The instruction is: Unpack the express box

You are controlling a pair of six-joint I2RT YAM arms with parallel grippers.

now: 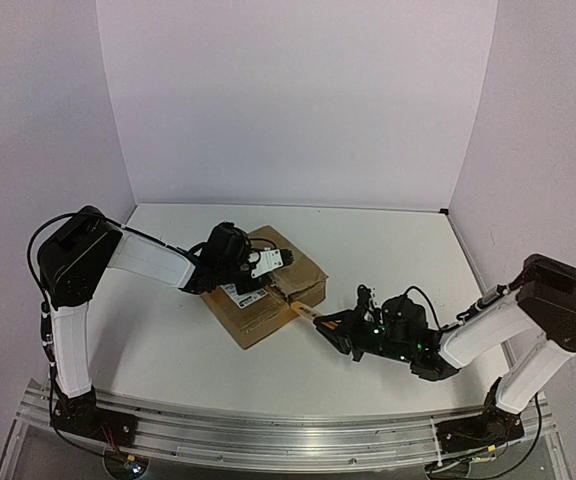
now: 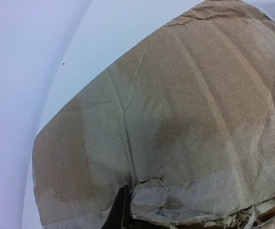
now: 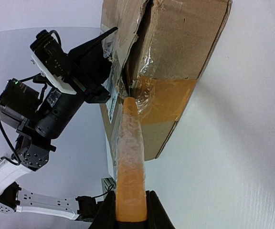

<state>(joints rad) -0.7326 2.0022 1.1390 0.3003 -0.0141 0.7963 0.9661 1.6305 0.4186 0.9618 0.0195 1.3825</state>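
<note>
Bracing looks like the left arm's job: the left gripper (image 1: 256,262) sits on top of the box (image 1: 268,305), which lies flat on the table (image 1: 398,250) left of centre. One dark finger (image 2: 121,210) rests against crumpled clear tape (image 2: 175,202) at the flap edge, probably so the box does not slide when the other arm cuts. Only that one finger shows in the wrist view, but the jaws are closed. From the box's near side an orange box cutter reaches rightward to the right gripper (image 3: 130,212), which is clamped on its handle. The cutter's blade end is in the gaping seam, so drawing it along should cut the seam open.
</note>
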